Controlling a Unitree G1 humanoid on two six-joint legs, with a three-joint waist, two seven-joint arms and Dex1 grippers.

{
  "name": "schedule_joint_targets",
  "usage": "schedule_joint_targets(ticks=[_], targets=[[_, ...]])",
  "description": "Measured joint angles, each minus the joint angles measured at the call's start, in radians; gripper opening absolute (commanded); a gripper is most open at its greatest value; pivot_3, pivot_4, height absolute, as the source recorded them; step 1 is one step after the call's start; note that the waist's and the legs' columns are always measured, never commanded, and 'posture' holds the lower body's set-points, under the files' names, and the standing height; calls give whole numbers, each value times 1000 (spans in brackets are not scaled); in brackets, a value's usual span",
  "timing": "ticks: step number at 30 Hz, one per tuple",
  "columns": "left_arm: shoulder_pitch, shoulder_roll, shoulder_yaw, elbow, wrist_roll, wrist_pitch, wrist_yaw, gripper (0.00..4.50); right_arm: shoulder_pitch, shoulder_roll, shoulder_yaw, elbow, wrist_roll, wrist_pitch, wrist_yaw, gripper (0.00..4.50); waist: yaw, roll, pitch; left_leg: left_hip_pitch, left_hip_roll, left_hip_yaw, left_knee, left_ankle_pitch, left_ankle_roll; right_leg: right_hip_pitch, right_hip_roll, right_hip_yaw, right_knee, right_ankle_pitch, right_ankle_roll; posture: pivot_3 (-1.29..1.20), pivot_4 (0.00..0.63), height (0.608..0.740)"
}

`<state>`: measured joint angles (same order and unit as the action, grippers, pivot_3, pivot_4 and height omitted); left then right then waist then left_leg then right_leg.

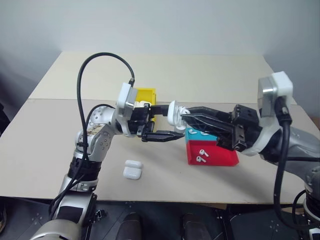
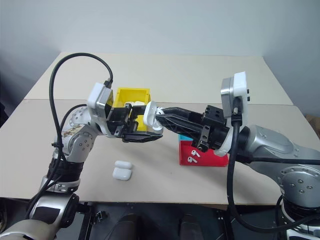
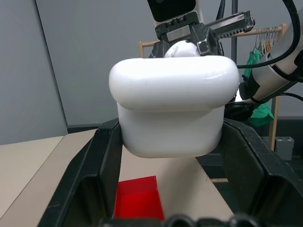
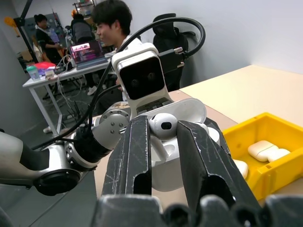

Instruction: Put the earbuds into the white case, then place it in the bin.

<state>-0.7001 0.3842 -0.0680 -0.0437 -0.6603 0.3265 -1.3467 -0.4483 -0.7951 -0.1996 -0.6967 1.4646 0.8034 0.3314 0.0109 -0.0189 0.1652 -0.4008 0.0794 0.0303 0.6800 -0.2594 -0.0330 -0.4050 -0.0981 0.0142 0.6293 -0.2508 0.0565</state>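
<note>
Status: mid-air insertion step, both arms raised over the table, grippers pointed at each other.

L gripper: clamped on the white case. The left wrist view shows the case seated between both black fingers, lid flipped up. Holding it off the table presents the open cavity to the other arm; judged reason: a fixed, known target for insertion.

R gripper: fingers pinched together on one earbud. The right wrist view shows the bud's round head between the two finger pads, sitting right at the open mouth of the case. Whether the stem has already entered its socket cannot be told.

Other task items:
- Two more earbuds lie in the red section of the red-and-blue tray, right of centre, partly under the R arm. Judged: supply stock, within short reach of R.
- The bin, yellow, sits behind the L gripper, toward the far side. White cases show inside it in the right wrist view. Judged: placed close to L so drop-off needs only a short move.
- A spare white case, shut, rests on the table near the front edge, left of the tray, well apart from both grippers.

Background: a person sits at a desk, away from the work area.

Progress est.: early; case not yet shut, bin placement pending.
</note>
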Motion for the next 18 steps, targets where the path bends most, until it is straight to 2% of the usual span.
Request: schedule_joint_targets(ticks=[13, 15, 18], targets=[[-2, -4, 0, 3, 13, -1, -1, 2782, -16, -24, 37, -4, -28, 3, 9, 625, 0, 0, 0, 0, 0, 0, 0, 0, 0, 0, 0, 0, 0, 0, 0, 0, 150, 740], [-2, -6, 0, 3, 14, -1, 0, 2782, -15, -31, 36, -6, -28, 3, 13, 1342, 0, 0, 0, 0, 0, 0, 0, 0, 0, 0, 0, 0, 0, 0, 0, 0, 150, 740], [-2, -9, 0, 3, 15, -1, 3, 2782, -10, -42, 32, -11, -28, 3, 15, 2186, 0, 0, 0, 0, 0, 0, 0, 0, 0, 0, 0, 0, 0, 0, 0, 0, 150, 740]])
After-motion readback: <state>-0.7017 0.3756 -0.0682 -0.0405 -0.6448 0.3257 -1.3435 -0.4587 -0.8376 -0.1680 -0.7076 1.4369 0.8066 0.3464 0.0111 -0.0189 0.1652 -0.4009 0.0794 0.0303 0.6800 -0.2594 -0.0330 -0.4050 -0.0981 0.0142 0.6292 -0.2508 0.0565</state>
